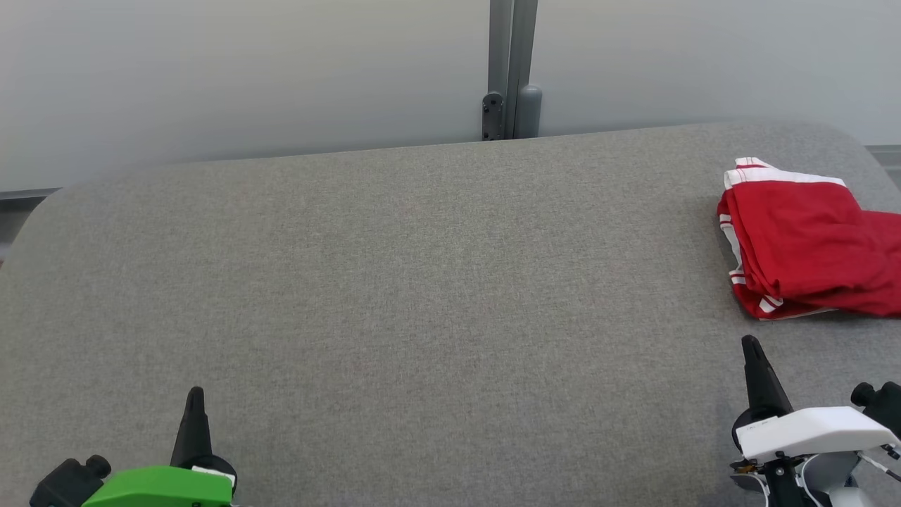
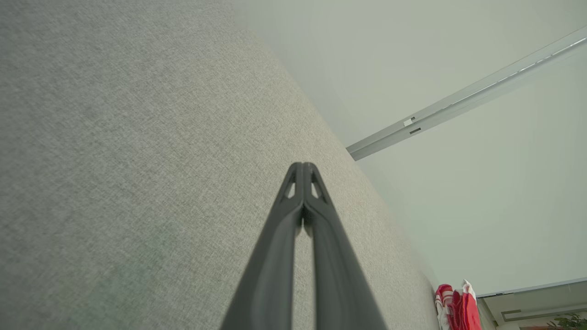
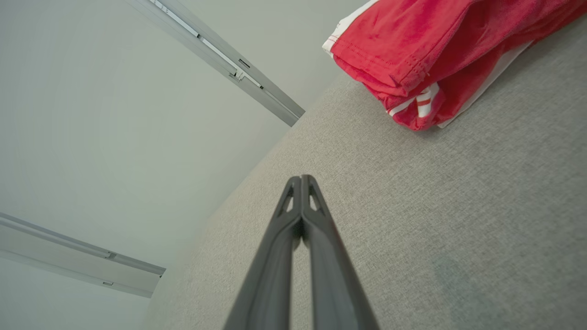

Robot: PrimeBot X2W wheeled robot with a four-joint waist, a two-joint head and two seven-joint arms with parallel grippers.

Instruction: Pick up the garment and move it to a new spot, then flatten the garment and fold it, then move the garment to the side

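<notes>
While the red garment with white stripes [image 1: 809, 246] lies in a stacked, folded bundle at the far right end of the grey fabric table [image 1: 422, 296], both arms sit at the table's near edge. The left gripper [image 1: 195, 393] is toward its left corner and the right gripper [image 1: 751, 343] is just short of the bundle, each with fingers pressed together on nothing. Folded and set aside, by the look of it, and little seems left to do.

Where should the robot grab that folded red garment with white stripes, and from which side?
Probably the near-left corner of the red garment, where folded layers stack on the grey fabric tabletop. Approach from the front with the right gripper, nearest it; its shut jaws must open first.
</notes>
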